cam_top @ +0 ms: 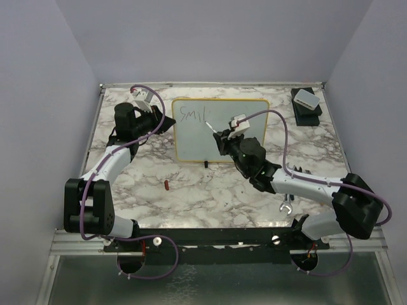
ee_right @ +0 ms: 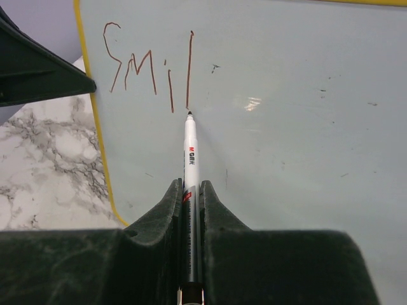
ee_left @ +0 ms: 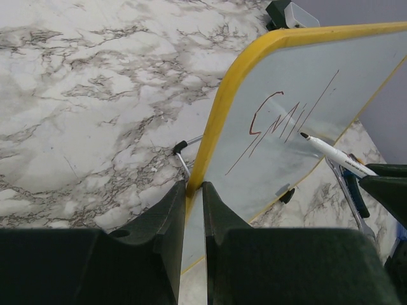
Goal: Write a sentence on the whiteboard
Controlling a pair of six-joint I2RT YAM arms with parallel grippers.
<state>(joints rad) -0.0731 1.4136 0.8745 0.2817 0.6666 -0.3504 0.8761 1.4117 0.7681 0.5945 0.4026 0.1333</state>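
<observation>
So far only "Smil" of the sentence [ee_right: 149,70] stands on the whiteboard [cam_top: 191,143], in thin reddish strokes near its upper left corner. The "e", the other words and the whole second line are not yet written, so I judge the job to be in its early part. The board stands propped at the middle back of the marble table [cam_top: 210,197]. My left gripper [ee_left: 194,190] is pinched on the board's yellow side rim to steady it. My right gripper [ee_right: 189,190] is clamped around the marker [ee_right: 191,149], whose tip sits at the foot of the tall "l" (pressing or just off the face, I cannot tell). The only container I see is a small white box [cam_top: 306,98] on a black base in the far right corner, and its contents are hidden from me.
</observation>
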